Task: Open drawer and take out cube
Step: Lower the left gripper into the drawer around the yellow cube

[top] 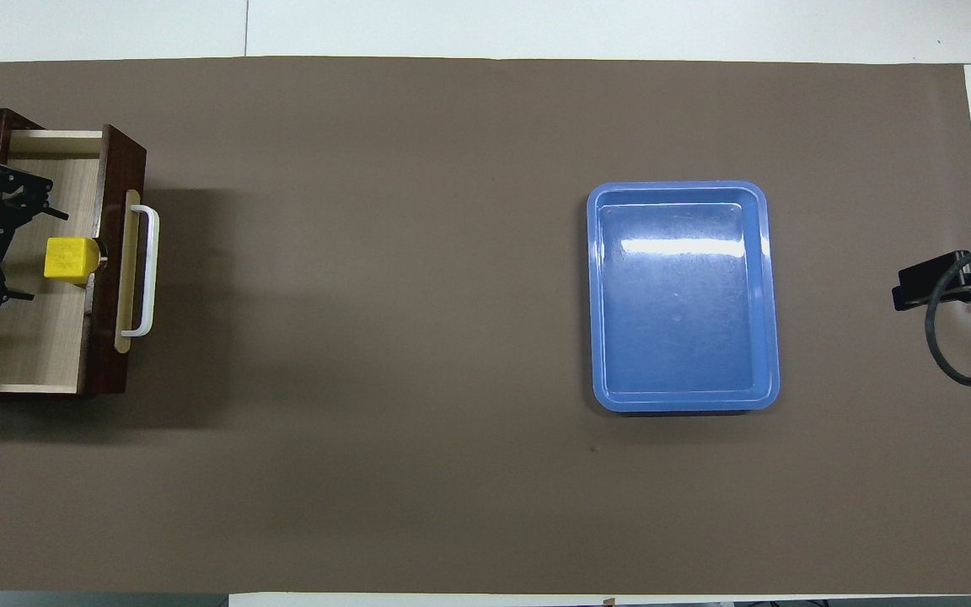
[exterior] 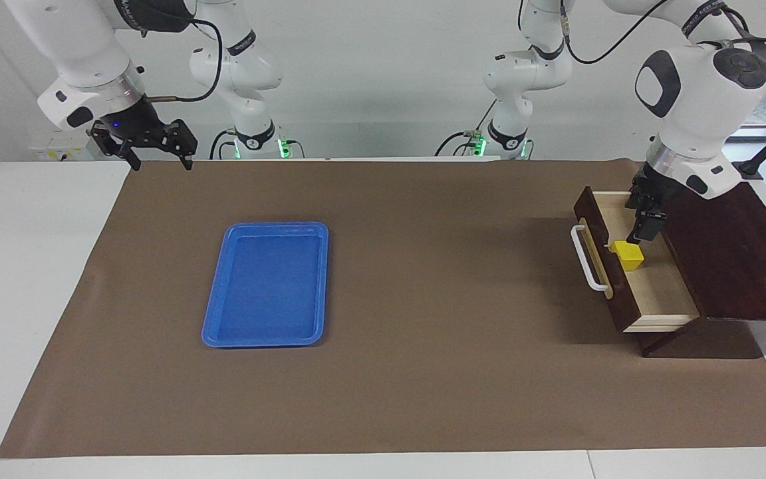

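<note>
drawer out, cube inside, left gripper over the drawer

the drawer [exterior: 649, 293] stands pulled out of its dark box [exterior: 729, 253] at the left arm's end of the table, white handle [exterior: 588, 258] facing the middle of the mat [exterior: 423, 372]. the cube [exterior: 627, 255] sits on the pale floor of the drawer, close against the front panel, free of any grip. the left gripper [exterior: 642, 229] hangs over the open drawer just beside the cube, jaws spread wide as seen from above, holding nothing. the right gripper [exterior: 155, 152] waits in the air over the mat's edge at the right arm's end, jaws apart and empty. a blue tray [exterior: 266, 285] lies on the mat toward the right arm's end, well apart from the drawer.
</note>
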Robot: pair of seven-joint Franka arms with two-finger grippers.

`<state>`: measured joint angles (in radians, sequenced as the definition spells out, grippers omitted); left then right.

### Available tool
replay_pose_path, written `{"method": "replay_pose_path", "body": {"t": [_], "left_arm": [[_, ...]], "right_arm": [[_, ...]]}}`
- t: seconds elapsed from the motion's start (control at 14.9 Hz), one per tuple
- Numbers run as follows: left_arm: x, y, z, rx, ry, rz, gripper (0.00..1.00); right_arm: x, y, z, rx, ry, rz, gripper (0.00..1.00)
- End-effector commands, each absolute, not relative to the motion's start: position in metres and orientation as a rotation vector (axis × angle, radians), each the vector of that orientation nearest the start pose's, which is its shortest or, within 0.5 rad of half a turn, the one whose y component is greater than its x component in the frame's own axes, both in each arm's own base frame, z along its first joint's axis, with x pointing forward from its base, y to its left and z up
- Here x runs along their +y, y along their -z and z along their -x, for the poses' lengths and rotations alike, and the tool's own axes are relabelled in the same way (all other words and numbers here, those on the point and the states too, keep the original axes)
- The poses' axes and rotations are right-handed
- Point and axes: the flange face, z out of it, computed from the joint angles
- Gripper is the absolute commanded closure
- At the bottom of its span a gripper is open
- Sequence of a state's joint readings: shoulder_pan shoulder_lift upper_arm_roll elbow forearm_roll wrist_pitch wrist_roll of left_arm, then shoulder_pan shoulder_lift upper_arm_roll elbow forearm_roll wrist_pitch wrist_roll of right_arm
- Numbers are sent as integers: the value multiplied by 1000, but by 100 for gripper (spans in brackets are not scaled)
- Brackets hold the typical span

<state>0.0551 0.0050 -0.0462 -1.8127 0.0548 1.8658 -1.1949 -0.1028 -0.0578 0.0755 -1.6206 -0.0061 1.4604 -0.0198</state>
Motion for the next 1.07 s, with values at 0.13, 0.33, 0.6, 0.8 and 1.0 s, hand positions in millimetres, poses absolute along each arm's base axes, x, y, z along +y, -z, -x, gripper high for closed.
{"method": "replay_pose_path", "body": {"t": [0.13, 0.33, 0.6, 0.8, 1.0], "left_arm": [[42, -510, -578, -1978, 100, 2496, 0], [45, -488, -595, -2080, 81, 2406, 1], [50, -467, -604, -2072, 71, 2356, 3], [51, -464, -602, -2055, 72, 2343, 3], [51, -459, -600, -2069, 62, 2319, 3]], "right_arm": [[-14, -624, -521, 28, -168, 3126, 0], [-14, -624, -521, 28, -168, 3126, 0], [-14, -624, -521, 28, -168, 3126, 0], [-14, -624, -521, 28, -168, 3126, 0], [-14, -624, -521, 28, -168, 3126, 0]]}}
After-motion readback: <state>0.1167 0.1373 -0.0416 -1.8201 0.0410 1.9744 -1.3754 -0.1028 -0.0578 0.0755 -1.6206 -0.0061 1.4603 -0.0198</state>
